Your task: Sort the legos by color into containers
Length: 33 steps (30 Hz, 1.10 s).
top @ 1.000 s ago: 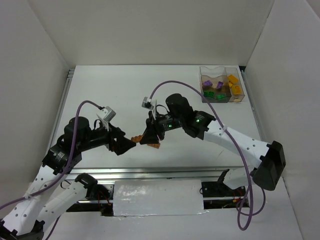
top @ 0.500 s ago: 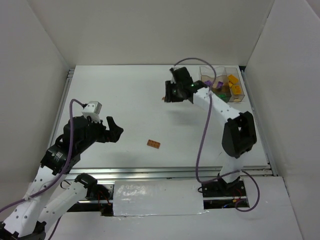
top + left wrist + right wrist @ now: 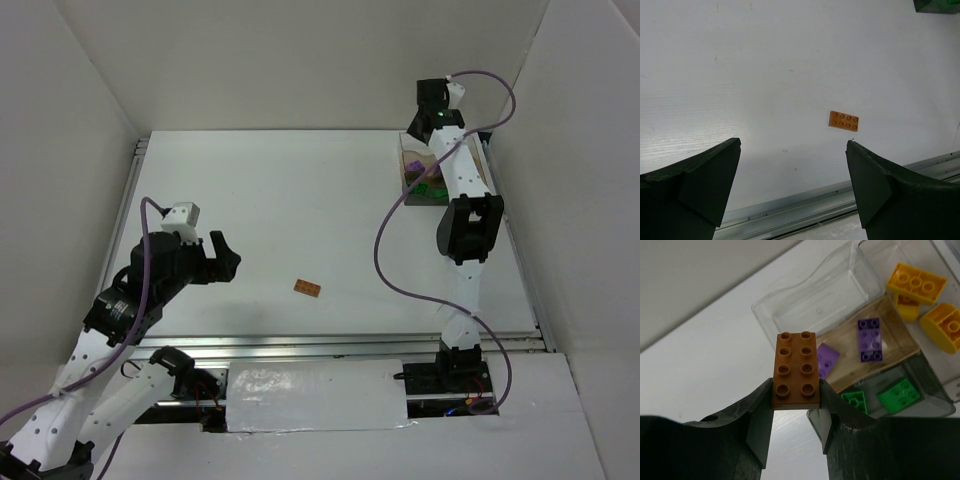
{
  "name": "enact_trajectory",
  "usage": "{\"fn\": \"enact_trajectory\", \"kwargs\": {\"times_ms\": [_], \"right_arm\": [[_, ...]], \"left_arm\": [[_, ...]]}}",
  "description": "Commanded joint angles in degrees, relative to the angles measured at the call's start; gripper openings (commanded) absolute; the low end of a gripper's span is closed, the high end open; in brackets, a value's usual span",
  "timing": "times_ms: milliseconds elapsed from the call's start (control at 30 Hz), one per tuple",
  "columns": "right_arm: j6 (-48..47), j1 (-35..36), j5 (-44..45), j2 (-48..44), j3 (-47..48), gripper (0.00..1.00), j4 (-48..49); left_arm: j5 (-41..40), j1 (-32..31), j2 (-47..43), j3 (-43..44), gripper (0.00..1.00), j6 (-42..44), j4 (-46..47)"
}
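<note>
The left gripper [image 3: 228, 252] hangs above the left part of the table [image 3: 250, 180] with its jaws spread wide and nothing between them. In the left wrist view its two dark fingers [image 3: 695, 175] frame white surface and part of the front rail.

Right of it, near the front rail, a flat reddish-brown brick [image 3: 308, 288] lies alone on the table, studs up and well apart from both arms.

Further right, the right arm stretches up to the far right corner, over the clear container [image 3: 810, 290]. The right gripper [image 3: 796, 390] is closed on a brown lego [image 3: 794, 365] – a two-by-four brick pinched by its long sides, studs facing the wrist camera. In that view it hangs by the container's near-left edge, in front of the clear compartment and the tan-floored one; how high above it cannot be told.

Inside the container, two purple bricks [image 3: 870, 340] lie in the tan-floored compartment, green bricks [image 3: 897, 394] sit in the compartment below it in the view, and yellow bricks [image 3: 915, 282] are piled in the right-hand compartment.
</note>
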Motion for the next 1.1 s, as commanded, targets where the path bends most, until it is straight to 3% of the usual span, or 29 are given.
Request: {"fn": "enact_trajectory", "kwargs": {"times_ms": [0, 400, 1067], "right_arm": [[1.52, -1.82, 0.39, 2.06, 6.06, 0.03, 2.65], [2.04, -4.82, -2.24, 7.69, 5.99, 0.03, 10.03], [13.73, -10.18, -9.36, 12.44, 4.84, 0.15, 12.14]], "left_arm": [[1.99, 0.36, 0.65, 1.20, 0.99, 0.74, 1.90], [2.61, 0.01, 0.82, 1.20, 1.00, 0.83, 1.82], [2.52, -1.04, 1.35, 1.29, 0.99, 0.92, 1.38]]}}
